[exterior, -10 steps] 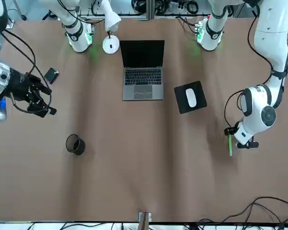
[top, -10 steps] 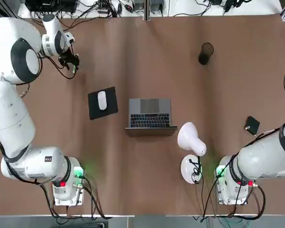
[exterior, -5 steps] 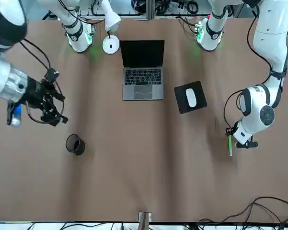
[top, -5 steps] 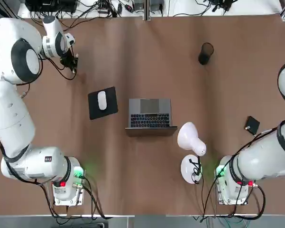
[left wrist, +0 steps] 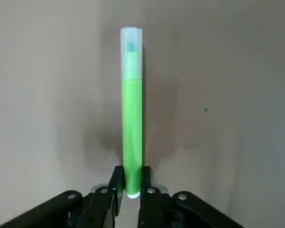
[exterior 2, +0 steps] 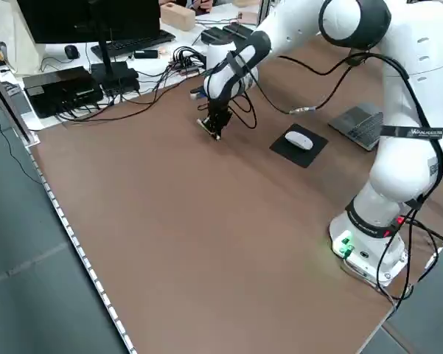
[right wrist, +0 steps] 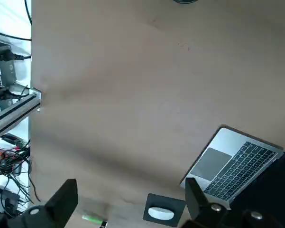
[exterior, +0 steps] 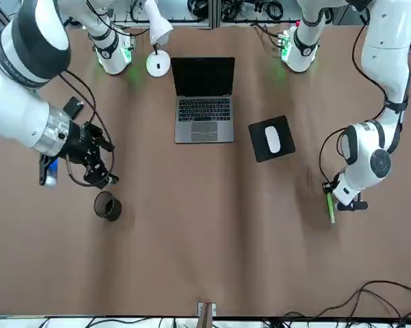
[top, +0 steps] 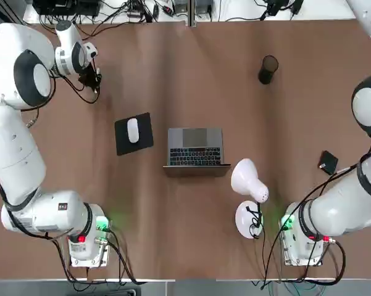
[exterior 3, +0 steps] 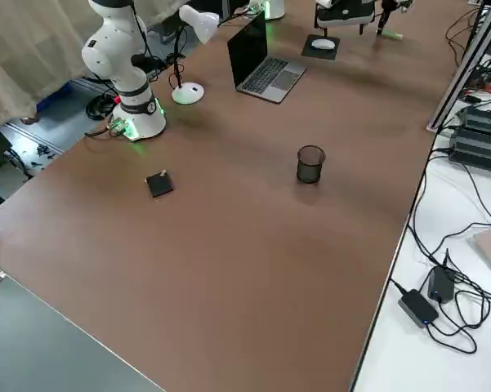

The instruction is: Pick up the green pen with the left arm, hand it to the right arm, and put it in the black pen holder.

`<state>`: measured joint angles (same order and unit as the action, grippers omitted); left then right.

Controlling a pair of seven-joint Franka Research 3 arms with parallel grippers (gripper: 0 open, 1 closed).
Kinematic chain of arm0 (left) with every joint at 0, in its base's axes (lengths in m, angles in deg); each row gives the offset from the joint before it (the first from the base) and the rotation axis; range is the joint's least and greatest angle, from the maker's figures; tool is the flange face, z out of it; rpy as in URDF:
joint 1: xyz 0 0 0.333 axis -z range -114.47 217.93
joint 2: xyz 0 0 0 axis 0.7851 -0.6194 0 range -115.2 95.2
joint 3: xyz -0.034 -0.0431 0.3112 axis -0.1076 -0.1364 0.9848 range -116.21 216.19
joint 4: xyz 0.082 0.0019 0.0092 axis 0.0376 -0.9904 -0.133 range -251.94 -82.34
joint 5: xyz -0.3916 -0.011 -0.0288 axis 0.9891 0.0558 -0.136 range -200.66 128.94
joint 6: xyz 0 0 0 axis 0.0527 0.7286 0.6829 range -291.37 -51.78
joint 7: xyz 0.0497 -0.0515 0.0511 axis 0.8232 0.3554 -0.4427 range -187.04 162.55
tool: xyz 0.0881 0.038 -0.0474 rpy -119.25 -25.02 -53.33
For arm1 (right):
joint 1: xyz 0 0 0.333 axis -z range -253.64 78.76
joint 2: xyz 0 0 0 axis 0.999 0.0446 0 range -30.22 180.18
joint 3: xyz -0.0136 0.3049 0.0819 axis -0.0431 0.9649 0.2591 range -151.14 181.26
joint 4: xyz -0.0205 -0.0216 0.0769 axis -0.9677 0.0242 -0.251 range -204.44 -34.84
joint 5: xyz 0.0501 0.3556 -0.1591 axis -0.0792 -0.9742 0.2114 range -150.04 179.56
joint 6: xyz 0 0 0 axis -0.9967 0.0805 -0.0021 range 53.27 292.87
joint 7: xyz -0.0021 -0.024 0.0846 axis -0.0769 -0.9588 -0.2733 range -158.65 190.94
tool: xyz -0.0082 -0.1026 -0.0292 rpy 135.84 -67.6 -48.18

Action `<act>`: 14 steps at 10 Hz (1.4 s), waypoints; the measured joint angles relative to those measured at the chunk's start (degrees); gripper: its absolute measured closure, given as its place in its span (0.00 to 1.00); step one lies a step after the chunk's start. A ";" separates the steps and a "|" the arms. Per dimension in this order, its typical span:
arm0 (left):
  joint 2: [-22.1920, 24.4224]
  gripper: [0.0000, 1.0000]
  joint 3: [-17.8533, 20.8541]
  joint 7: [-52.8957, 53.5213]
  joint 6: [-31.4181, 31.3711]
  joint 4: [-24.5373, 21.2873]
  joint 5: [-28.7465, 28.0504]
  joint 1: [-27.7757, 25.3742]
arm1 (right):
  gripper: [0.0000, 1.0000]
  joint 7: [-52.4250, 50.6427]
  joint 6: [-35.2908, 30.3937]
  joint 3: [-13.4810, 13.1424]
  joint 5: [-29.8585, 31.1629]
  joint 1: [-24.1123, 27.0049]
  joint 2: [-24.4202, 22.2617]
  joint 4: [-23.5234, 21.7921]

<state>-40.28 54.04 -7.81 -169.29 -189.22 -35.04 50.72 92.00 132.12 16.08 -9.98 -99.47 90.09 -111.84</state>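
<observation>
Your left claw [left wrist: 133,190] is clamping one end of the green pen [left wrist: 132,123] beyond the mouse pad [top: 134,134]; your right claw [right wrist: 133,202] is hanging apart. It's likely light, stiff, slippery: you're wanting the free, capped end.

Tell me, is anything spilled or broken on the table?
No, I see nothing spilled or broken. The black pen holder stands upright, and the laptop sits flat with its lid open.

Brown worktop [top: 191,246]; clockwise around the laptop [top: 195,155]: black pen holder [top: 268,69] half-past one, gadget [top: 328,162] three, lamp [top: 245,220] five, mouse pad [top: 144,137] nine.
</observation>
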 joint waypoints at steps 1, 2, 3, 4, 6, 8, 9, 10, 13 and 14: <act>2.04 0.82 -0.17 1.36 1.04 0.05 0.00 0.45 | 0.00 0.00 0.02 0.00 -0.01 -0.04 0.21 0.01; 4.63 0.82 -0.71 2.52 3.12 0.16 0.00 0.94 | 0.00 0.00 0.02 0.00 -0.02 -0.24 0.33 0.02; 7.28 0.82 -1.72 3.25 5.14 0.47 0.00 1.20 | 0.00 0.00 0.02 0.01 -0.02 -0.63 0.47 0.02; 9.74 0.82 -2.69 3.70 7.83 1.19 0.00 1.32 | 0.00 0.02 0.04 0.01 -0.02 -1.19 0.62 0.01; 12.75 0.82 -4.35 5.18 15.37 3.91 0.00 1.43 | 0.00 0.21 1.27 0.03 -0.09 -2.17 0.84 0.01; 13.23 0.82 -5.73 8.82 20.89 8.09 0.00 1.45 | 0.00 1.42 2.47 0.04 -0.72 -3.47 1.33 0.01; 13.25 0.82 -6.73 10.92 23.90 10.56 0.00 1.46 | 0.00 2.02 3.34 0.04 -0.85 -3.99 1.57 0.01; 13.26 0.82 -8.17 14.61 26.89 13.39 0.00 1.52 | 0.00 2.30 3.81 0.04 -0.93 -4.32 1.77 0.01; 13.27 0.82 -13.58 19.06 33.98 20.55 -0.91 2.12 | 0.00 5.90 6.51 0.04 -1.05 -5.73 2.18 0.01; 13.25 0.82 -15.82 19.65 34.89 21.92 -3.75 2.75 | 0.00 7.10 7.28 0.06 -1.05 -6.53 2.23 0.01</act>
<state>-27.03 38.22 11.84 -134.40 -167.30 -38.79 53.47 99.10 139.40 16.14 -11.04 -105.99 92.32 -111.83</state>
